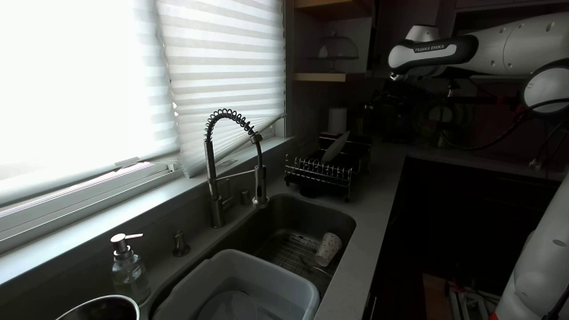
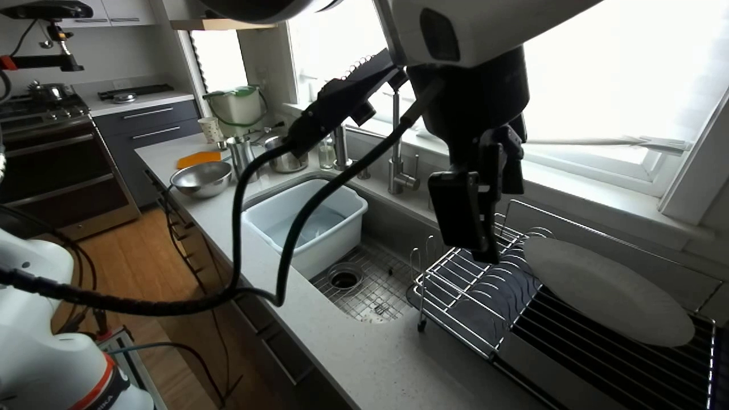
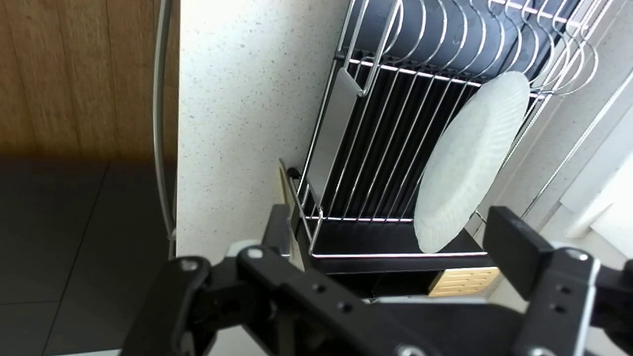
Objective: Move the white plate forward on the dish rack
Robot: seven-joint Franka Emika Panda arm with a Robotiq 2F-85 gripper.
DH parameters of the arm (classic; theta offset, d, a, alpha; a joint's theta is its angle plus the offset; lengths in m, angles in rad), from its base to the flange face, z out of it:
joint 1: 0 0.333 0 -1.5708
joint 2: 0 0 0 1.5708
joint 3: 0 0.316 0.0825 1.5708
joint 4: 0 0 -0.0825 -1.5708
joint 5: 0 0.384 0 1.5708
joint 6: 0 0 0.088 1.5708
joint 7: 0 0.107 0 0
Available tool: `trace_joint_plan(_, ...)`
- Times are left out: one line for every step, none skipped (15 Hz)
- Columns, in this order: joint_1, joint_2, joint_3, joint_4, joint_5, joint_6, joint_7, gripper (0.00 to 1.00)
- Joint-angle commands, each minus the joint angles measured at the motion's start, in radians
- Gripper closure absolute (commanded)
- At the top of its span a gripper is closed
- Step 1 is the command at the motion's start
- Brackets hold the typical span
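Note:
The white plate [image 1: 336,146] leans tilted in the dish rack [image 1: 318,171]. In an exterior view the plate [image 2: 609,290] rests toward the window side of the rack [image 2: 455,285], one end by the curved prongs. In the wrist view the plate [image 3: 470,158] stands over the rack's black slatted part, right of centre, with the rack's prongs [image 3: 465,34] at the top. My gripper [image 3: 390,222] is open and empty, fingers wide apart, with the plate beyond them, not touched. In an exterior view the gripper [image 2: 484,245] points down above the rack's sink-side part.
The faucet [image 1: 213,178] and window sill [image 2: 598,193] run along the wall side. The sink holds a white tub [image 2: 307,228] and a patterned cup [image 1: 329,249]. A wooden utensil [image 3: 465,281] shows at the rack's end. A cable [image 2: 307,216] hangs from the arm.

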Motion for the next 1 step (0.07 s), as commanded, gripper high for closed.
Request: trace_joint_plan(-0.007, 0.004, 0.006, 0.007, 0.003, -0.004, -0.002, 0.0)
